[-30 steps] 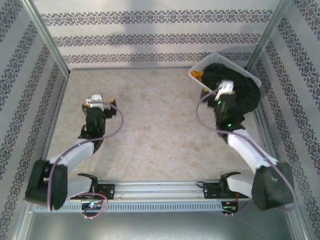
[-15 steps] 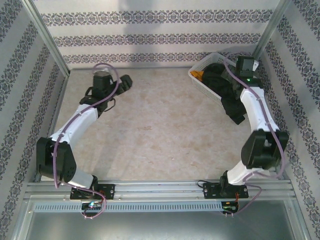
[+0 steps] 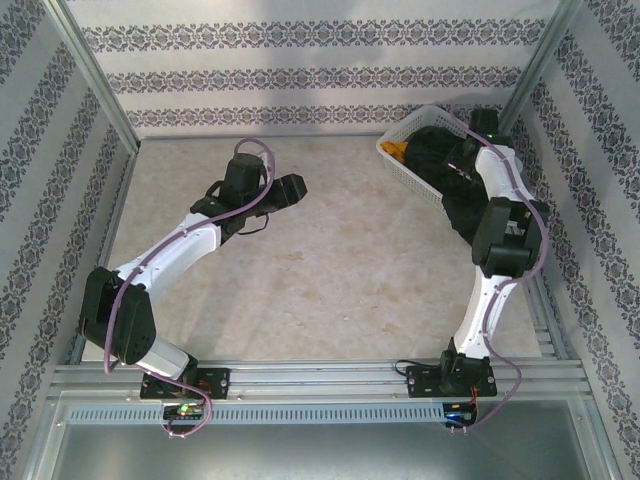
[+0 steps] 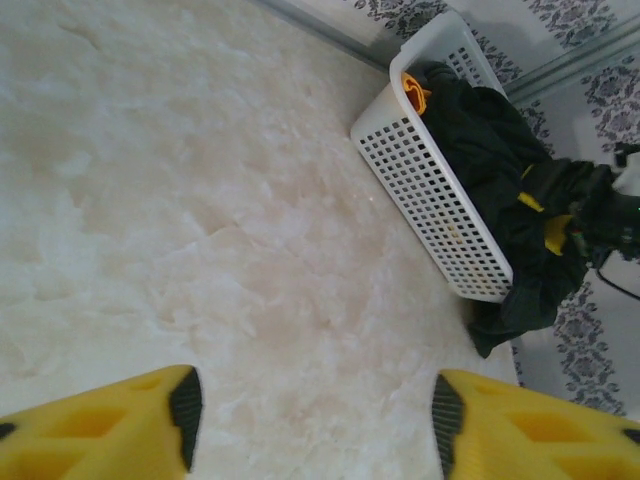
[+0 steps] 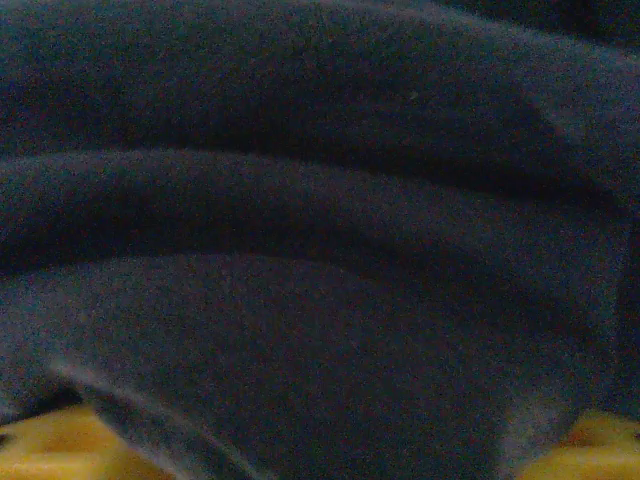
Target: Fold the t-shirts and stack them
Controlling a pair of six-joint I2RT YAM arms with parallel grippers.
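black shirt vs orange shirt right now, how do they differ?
Exposure: the black shirt is a big heap on top, while the orange shirt shows just a small patch at the basket's far corner.
Placement: the black shirt spills over the basket's other end onto the table; the orange shirt sits fully inside.
Shared: both are bunched up, neither folded.

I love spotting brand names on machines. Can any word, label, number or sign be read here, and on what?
None: no text can be read in these pictures.
The white basket, the black t-shirt and the orange t-shirt are plain.
The wall pattern is ornament, not letters.
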